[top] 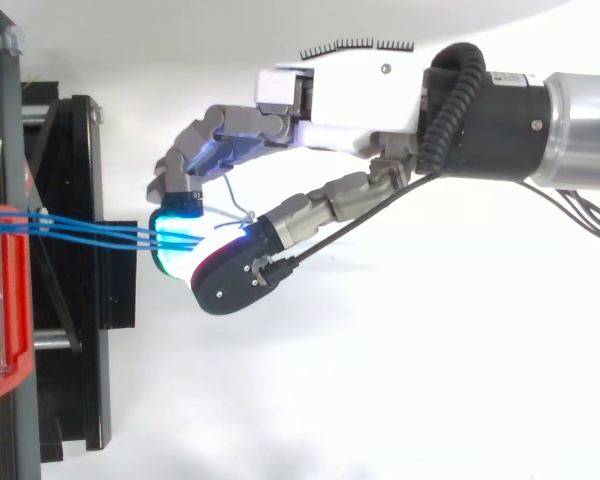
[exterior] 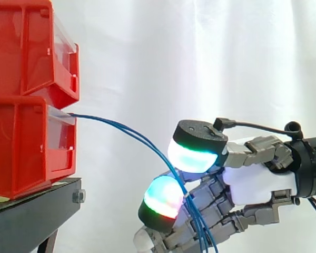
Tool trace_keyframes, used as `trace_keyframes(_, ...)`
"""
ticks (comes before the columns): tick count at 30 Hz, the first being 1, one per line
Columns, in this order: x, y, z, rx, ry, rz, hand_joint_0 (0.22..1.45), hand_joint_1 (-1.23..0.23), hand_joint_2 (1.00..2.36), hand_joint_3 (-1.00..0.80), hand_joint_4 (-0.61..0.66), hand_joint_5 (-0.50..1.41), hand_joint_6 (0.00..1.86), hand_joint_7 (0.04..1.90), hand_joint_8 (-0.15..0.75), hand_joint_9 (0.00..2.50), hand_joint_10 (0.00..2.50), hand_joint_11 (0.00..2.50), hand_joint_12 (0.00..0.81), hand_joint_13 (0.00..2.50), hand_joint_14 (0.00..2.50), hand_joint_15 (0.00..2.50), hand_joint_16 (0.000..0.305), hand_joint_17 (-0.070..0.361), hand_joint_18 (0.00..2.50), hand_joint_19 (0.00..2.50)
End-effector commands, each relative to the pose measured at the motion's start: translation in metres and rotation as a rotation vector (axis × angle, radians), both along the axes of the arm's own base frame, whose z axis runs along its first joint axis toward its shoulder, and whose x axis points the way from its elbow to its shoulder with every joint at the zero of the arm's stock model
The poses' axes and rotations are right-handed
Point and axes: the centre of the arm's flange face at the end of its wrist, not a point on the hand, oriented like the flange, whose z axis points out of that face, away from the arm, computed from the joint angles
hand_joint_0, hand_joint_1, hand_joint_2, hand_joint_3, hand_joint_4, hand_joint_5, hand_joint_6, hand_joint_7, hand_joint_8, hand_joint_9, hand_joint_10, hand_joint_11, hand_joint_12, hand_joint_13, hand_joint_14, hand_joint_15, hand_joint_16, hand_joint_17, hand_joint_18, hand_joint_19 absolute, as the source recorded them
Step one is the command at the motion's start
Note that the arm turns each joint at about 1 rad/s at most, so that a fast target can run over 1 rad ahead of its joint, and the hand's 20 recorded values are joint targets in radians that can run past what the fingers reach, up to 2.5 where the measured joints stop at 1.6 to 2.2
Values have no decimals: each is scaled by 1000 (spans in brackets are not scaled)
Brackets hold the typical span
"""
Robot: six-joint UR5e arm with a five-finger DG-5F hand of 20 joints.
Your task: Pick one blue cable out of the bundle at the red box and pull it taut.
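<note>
White curtain [exterior: 200,52] backs the red box [exterior: 21,147] on its black stand [exterior: 37,211]. From the box's lower front the blue cables [top: 90,232] sag away into the hand [exterior: 253,182], whose curled fingers pinch them, probably to single one out; not yet taut.

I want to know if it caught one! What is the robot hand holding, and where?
The hand is curled round several blue cables at once, partway along them, out from the red box.
</note>
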Motion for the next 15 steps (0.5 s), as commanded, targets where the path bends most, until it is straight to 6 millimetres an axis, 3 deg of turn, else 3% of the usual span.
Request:
trace_keyframes(1, -2, -2, -2, -10, 19, -1, 510, -628, 1000, -494, 152, -149, 854, 854, 337, 489, 2, 149, 351, 318, 5, 120, 52, 117, 193, 103)
trace_keyframes(15, -8, -14, -4, -35, 50, -13, 561, -659, 1007, -391, 156, -145, 829, 882, 326, 501, 3, 154, 338, 321, 5, 120, 49, 111, 183, 109)
